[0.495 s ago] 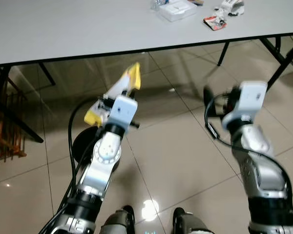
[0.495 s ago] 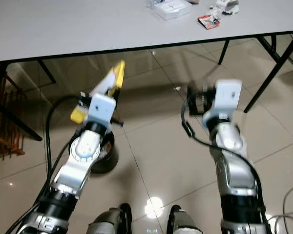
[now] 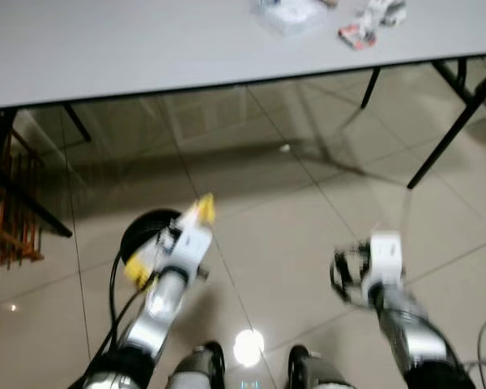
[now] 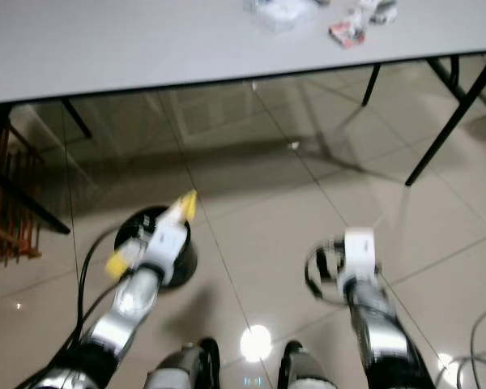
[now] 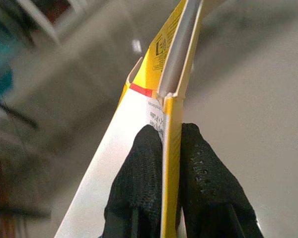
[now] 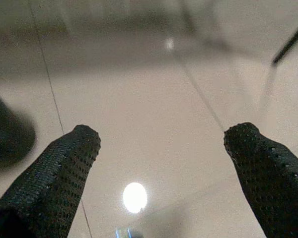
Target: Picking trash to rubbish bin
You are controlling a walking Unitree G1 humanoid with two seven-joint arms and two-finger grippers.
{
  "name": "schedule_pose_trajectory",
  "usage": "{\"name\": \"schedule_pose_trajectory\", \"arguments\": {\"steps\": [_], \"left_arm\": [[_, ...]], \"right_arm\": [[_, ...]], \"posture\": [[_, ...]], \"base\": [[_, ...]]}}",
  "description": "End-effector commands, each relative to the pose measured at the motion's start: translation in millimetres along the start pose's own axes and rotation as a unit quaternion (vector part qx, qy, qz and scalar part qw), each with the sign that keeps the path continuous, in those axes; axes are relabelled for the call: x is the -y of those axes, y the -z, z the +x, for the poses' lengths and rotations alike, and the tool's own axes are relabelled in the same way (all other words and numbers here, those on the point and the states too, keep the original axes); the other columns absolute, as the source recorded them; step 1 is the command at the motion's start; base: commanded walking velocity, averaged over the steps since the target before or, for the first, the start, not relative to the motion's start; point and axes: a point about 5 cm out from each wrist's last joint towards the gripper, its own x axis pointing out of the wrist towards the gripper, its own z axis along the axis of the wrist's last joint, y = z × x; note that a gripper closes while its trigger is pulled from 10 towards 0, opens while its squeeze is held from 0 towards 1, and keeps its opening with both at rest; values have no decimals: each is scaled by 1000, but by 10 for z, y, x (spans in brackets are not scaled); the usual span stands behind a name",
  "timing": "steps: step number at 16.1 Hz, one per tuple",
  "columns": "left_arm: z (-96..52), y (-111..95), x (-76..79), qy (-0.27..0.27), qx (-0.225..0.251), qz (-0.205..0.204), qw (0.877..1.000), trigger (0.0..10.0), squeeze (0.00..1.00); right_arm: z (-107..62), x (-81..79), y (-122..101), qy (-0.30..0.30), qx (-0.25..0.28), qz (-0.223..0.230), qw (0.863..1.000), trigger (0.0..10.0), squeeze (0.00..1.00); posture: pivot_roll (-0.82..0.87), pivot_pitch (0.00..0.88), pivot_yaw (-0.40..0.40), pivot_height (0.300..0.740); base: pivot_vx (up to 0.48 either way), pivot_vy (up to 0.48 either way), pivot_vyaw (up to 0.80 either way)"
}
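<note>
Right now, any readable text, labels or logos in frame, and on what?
None legible.
Yellow-and-white carton held in the left end effector: small black print and a boxed symbol, too blurred to read.
Wrappers on the table: too small and blurred to read.

Even indoor light, fairly bright. Both head views are smeared with motion blur. A ceiling lamp glares off the glossy floor tiles (image 3: 308,243) near the robot's feet; the table (image 3: 105,49) shadows the far floor.
</note>
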Motion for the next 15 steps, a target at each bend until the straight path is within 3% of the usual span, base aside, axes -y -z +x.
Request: {"name": "schedule_pose_trajectory", "arguments": {"steps": [1,3,8,12,15], "left_arm": [[-113,281,55,13,-50,19,998,10000,0],[-250,546,118,28,-103,12,994,10000,0],[-474,902,188,34,-190,0,981,10000,0],[-428,844,188,31,-173,-2,984,10000,0],[-445,869,187,36,-177,5,983,10000,0]], "right_arm": [[-49,33,255,-1,-38,0,999,10000,0],[-125,76,560,17,-94,-7,995,10000,0],[-263,93,915,26,-154,-13,988,10000,0],[-250,73,904,20,-146,-20,989,10000,0],[-248,66,911,22,-147,-14,989,10000,0]], "posture": [[37,213,62,740],[37,210,69,740],[38,195,76,740],[46,184,77,740],[44,185,78,740]], "base": [[0,0,0],[0,0,0],[0,0,0],[0,0,0],[0,0,800]]}}
